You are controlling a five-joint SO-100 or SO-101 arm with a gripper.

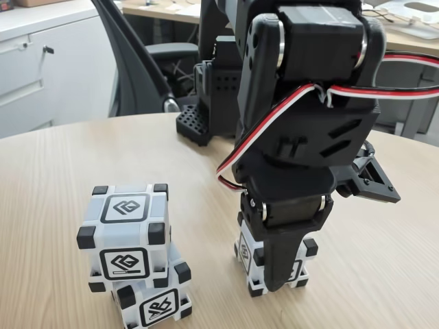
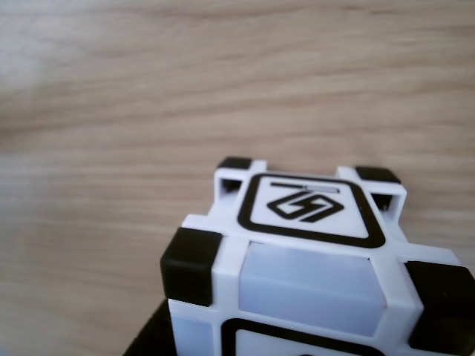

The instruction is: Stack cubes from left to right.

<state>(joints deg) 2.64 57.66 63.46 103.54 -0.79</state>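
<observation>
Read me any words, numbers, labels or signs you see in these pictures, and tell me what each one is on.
No words or numbers can be read anywhere.
Top cube of the stack: an angular arrow-like glyph in a black frame, on its top and front; not a letter.
Bottom cube of the stack: a different slashed glyph, partly cut off.
Cube at the hand: a Z-like glyph with a bar above it.

Two cubes (image 1: pixel 134 257) stacked left; tool (image 1: pixel 278 264) grips third cube (image 1: pixel 248 257) on table (image 1: pixel 370 260).

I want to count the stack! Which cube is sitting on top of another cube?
The top cube on the left in the fixed view: it rests, slightly twisted, on the lower cube. The third cube stands alone on the table, at the tool.
</observation>
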